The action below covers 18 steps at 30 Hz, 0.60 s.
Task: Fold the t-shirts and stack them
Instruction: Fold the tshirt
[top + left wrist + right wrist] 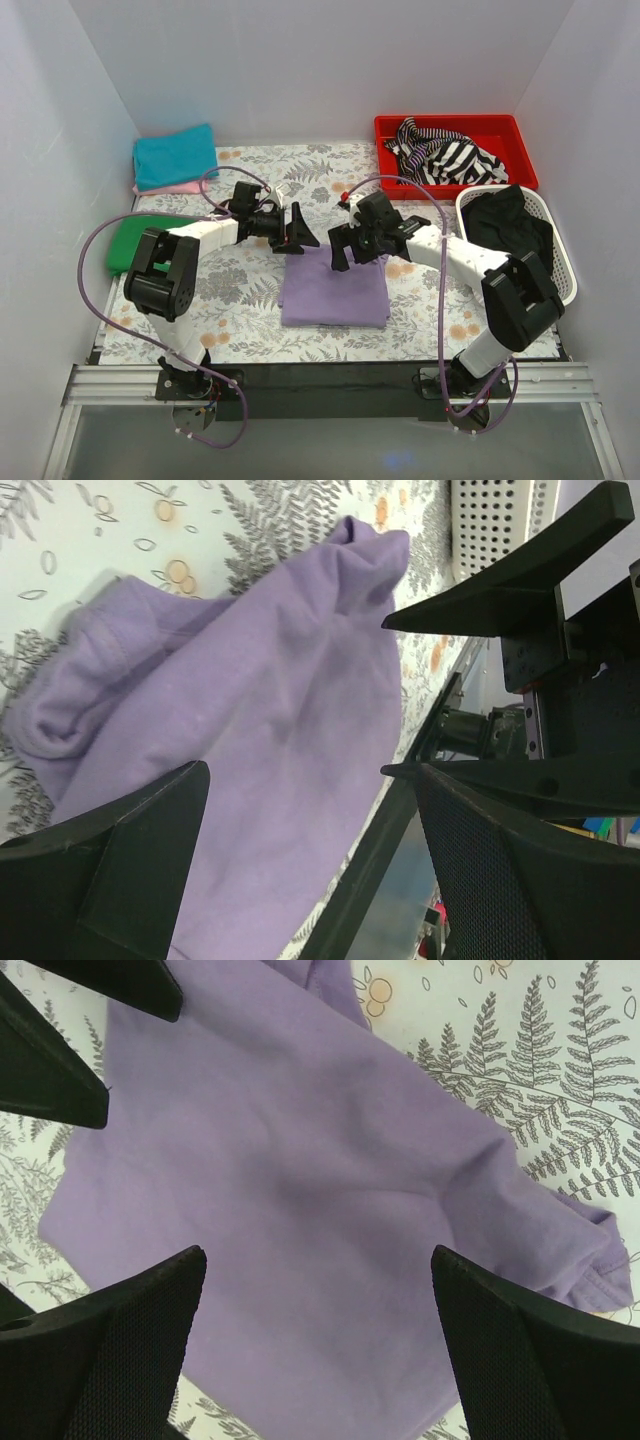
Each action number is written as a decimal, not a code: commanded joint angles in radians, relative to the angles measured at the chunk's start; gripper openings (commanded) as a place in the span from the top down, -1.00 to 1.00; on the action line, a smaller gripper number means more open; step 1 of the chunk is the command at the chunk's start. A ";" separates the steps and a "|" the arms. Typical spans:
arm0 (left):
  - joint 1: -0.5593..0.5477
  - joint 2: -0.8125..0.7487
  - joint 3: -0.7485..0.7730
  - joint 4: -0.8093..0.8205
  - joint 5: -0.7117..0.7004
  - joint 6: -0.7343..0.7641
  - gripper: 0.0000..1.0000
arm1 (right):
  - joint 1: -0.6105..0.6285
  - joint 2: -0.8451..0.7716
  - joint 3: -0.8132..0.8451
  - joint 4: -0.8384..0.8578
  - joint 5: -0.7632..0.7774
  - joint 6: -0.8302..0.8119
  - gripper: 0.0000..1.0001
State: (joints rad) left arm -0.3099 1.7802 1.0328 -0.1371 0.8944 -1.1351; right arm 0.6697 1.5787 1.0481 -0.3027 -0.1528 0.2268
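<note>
The soft lavender-purple cloth t-shirt (335, 288) lies in the middle of the flowery counter (240, 300), folded into a neat block. One corner looks a bit bunched in the wrist views. The left gripper (300, 232) hangs just over the far left corner of the shirt with its fingers wide apart and nothing in them. The right gripper (345, 250) hangs over the far edge, also wide apart and holding nothing. At the back left there is a folded teal cloth t-shirt (175, 155) on top of a folded pink one (165, 187), and a folded green cloth t-shirt (135, 240) sits near the left edge. The purple shirt seems ready for one more fold or for a lift to the pile; I cannot tell which. To do it well, each gripper should go down on its own corner of the far edge and slide one finger under all the layers, not just the top one. Both should pinch at the same time and rise at the same height so the cloth stays flat. Slow moves help, since soft cloth slips and flops open.
</note>
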 commanded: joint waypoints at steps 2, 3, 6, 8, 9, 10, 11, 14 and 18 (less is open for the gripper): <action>-0.003 0.019 0.006 0.039 -0.070 -0.012 -0.65 | -0.024 0.040 -0.026 0.082 0.018 -0.012 -0.97; -0.003 0.021 0.007 0.039 -0.081 -0.005 -0.65 | -0.025 0.043 -0.045 0.114 0.033 -0.017 -0.97; -0.003 0.041 0.018 0.036 -0.101 0.008 -0.65 | -0.051 0.064 -0.049 0.128 0.041 -0.029 -0.97; -0.003 0.067 0.041 0.016 -0.112 0.026 -0.65 | -0.065 0.078 -0.054 0.140 0.055 -0.041 -0.97; -0.003 0.076 0.068 -0.007 -0.132 0.035 -0.65 | -0.070 0.084 -0.053 0.140 0.055 -0.043 -0.97; -0.003 0.085 0.078 -0.010 -0.132 0.044 -0.65 | -0.071 0.084 -0.059 0.143 0.061 -0.046 -0.97; -0.003 0.097 0.085 -0.015 -0.140 0.047 -0.65 | -0.074 0.081 -0.065 0.148 0.079 -0.047 -0.97; -0.003 0.128 0.118 -0.028 -0.155 0.061 -0.65 | -0.091 0.089 -0.083 0.149 0.113 -0.055 -0.97; -0.003 0.162 0.130 -0.048 -0.153 0.074 -0.65 | -0.125 0.124 -0.086 0.131 0.105 -0.041 -0.97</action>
State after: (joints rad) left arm -0.3103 1.9263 1.1366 -0.1623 0.7738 -1.1034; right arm 0.5735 1.6749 0.9718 -0.1829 -0.0811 0.1947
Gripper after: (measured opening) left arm 0.828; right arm 0.984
